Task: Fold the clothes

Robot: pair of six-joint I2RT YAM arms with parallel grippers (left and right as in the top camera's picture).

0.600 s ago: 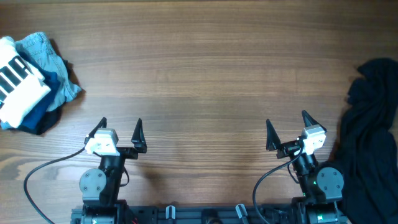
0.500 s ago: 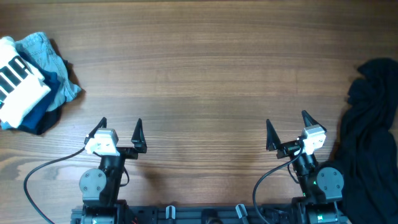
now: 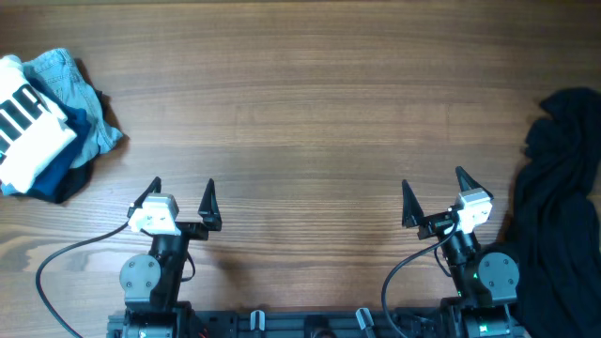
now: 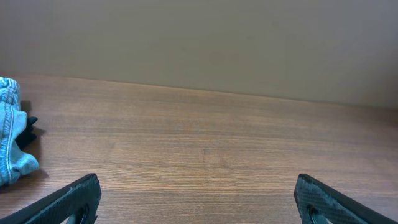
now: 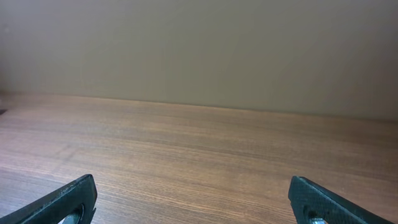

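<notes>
A crumpled black garment point(image 3: 556, 197) lies in a heap at the table's right edge. A pile of clothes point(image 3: 45, 120), light blue denim, dark blue cloth and a white piece with black stripes, sits at the far left; its blue edge shows in the left wrist view point(image 4: 11, 140). My left gripper point(image 3: 180, 194) is open and empty near the front edge, well right of the pile. My right gripper point(image 3: 434, 192) is open and empty near the front edge, left of the black garment. Both wrist views show only bare wood between the fingertips point(image 4: 78, 198) point(image 5: 68, 198).
The wooden table point(image 3: 310, 113) stretches between the two heaps. A plain beige wall point(image 5: 199, 50) stands behind the far edge. A black cable point(image 3: 66, 258) loops at the left arm's base.
</notes>
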